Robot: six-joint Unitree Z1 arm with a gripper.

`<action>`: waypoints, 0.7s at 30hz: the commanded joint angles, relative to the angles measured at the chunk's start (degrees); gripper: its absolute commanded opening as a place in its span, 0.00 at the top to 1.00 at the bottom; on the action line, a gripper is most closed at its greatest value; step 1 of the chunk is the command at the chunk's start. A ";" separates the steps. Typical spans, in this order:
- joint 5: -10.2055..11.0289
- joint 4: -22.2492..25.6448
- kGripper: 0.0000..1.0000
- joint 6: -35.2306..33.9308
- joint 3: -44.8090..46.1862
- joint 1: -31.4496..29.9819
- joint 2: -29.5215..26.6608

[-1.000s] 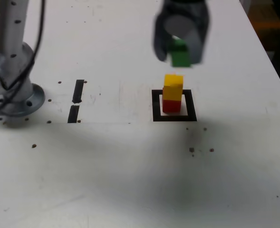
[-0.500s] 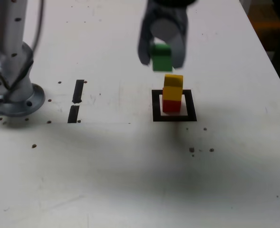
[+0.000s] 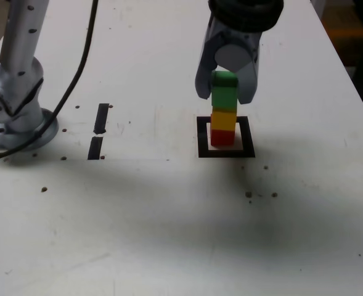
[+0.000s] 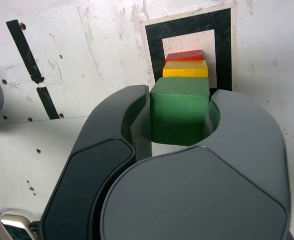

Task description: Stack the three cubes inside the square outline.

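the fingers are clamped on the green cube, one on each side. it sits on or just over the yellow cube, which rests on the red cube inside the square outline. bare white surface lies open all round the outline. two short black tape strips and the arm's base stand well apart at the exterior view's left.

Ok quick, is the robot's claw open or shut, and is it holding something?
Gripper: shut on the green cube, fingers on both its sides.
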 commanded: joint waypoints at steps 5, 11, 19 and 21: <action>-0.61 0.74 0.75 -0.01 -0.07 0.35 1.08; -0.86 0.74 0.31 0.07 -0.16 0.56 1.72; 0.29 0.74 0.01 -0.34 -0.02 0.64 0.86; 0.76 0.74 0.00 -0.67 1.04 0.64 -1.43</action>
